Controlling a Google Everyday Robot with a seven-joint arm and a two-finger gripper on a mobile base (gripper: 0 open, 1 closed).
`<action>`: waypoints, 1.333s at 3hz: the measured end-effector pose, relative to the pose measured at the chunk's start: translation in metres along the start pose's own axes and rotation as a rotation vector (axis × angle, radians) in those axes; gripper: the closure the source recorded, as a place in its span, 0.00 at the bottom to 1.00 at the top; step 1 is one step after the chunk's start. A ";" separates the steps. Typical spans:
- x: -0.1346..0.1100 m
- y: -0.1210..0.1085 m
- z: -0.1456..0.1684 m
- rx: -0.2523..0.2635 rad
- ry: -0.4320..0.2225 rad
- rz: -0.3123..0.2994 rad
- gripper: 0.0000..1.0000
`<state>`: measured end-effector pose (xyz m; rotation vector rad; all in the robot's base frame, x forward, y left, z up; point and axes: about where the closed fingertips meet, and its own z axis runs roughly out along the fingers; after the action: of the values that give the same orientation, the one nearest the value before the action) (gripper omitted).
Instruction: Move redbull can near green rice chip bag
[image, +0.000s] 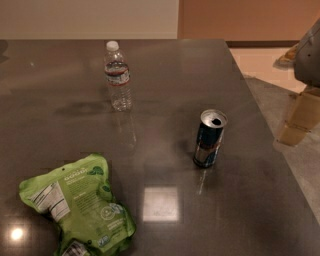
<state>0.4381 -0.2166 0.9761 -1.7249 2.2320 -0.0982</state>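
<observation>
The redbull can (209, 139) is a slim blue and silver can with an opened silver top. It stands upright on the dark table, right of the middle. The green rice chip bag (80, 205) lies flat at the front left, with its white label facing up, well apart from the can. My gripper (301, 116) shows at the right edge of the camera view as a grey body with a pale lower part. It hangs beyond the table's right edge, to the right of the can and a little farther back, and holds nothing that I can see.
A clear plastic water bottle (117, 77) stands upright at the back, left of the can. The dark table (165, 90) has its right edge running diagonally close to the can. Pale floor lies beyond that edge. A bright light reflection sits between the bag and the can.
</observation>
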 end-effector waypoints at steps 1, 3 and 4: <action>-0.001 0.000 -0.001 0.004 -0.001 -0.002 0.00; -0.041 0.020 0.016 -0.028 -0.129 -0.102 0.00; -0.061 0.034 0.036 -0.100 -0.189 -0.133 0.00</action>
<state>0.4301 -0.1443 0.9461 -1.8508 2.0173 0.1429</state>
